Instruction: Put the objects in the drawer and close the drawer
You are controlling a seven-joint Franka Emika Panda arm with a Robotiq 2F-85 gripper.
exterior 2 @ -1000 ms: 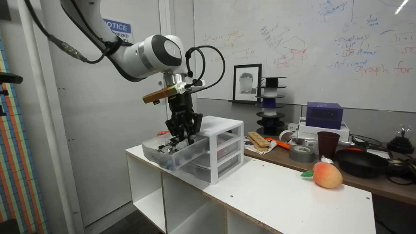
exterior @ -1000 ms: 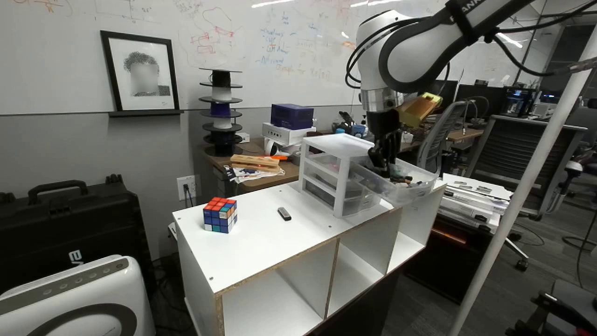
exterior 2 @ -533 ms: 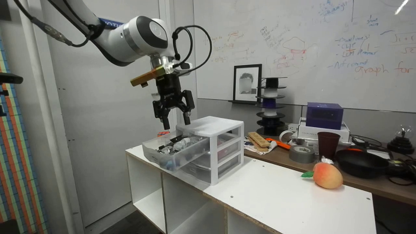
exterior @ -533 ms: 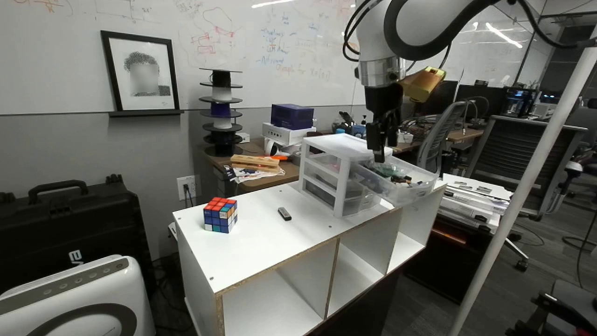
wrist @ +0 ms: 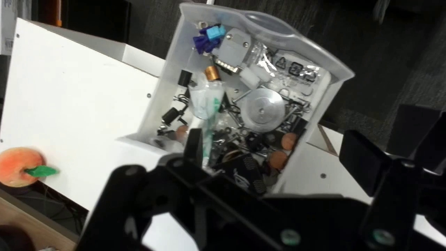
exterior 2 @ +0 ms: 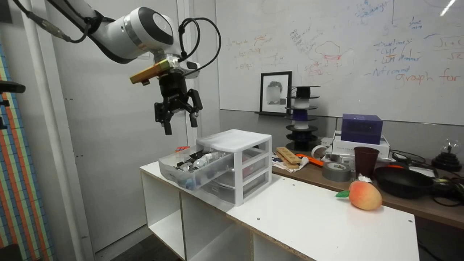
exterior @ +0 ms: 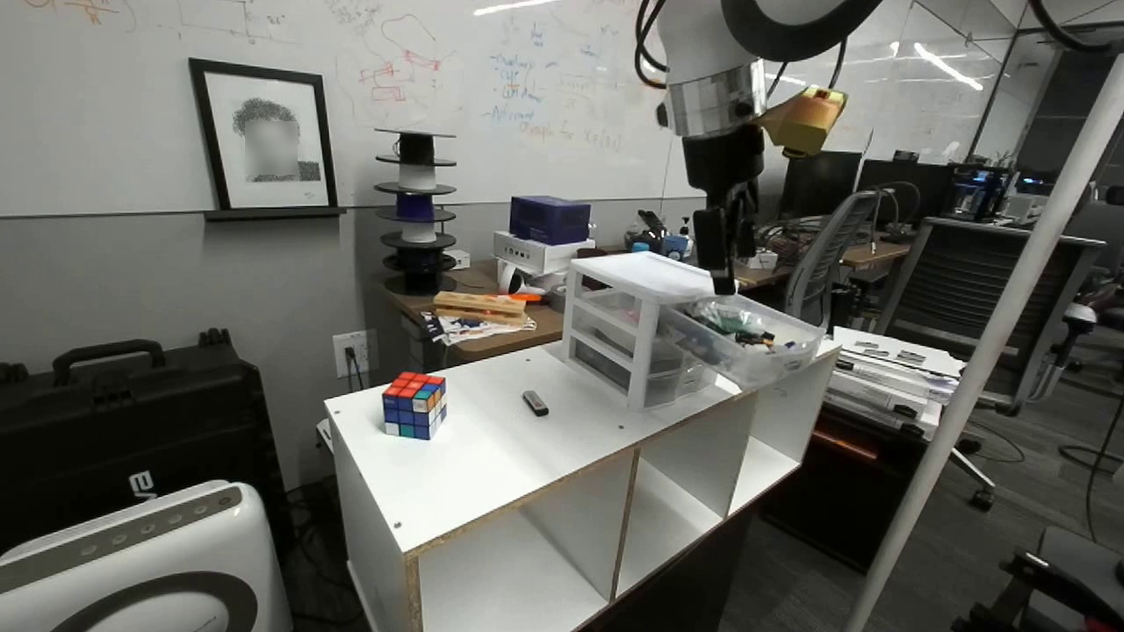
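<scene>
- Black fingers spread, nothing between, above the open clear-plastic drawer.
- Drawer overhangs the cubby-side edge of the white bench; small mixed parts inside.
- Multicoloured puzzle cube near a bench corner: may need loading.
- If closing next: go past the drawer front, push square, mid-width.

Lab with office chairs, scribbled whiteboard, stacked spools, robot arm, what look like monitors behind
</scene>
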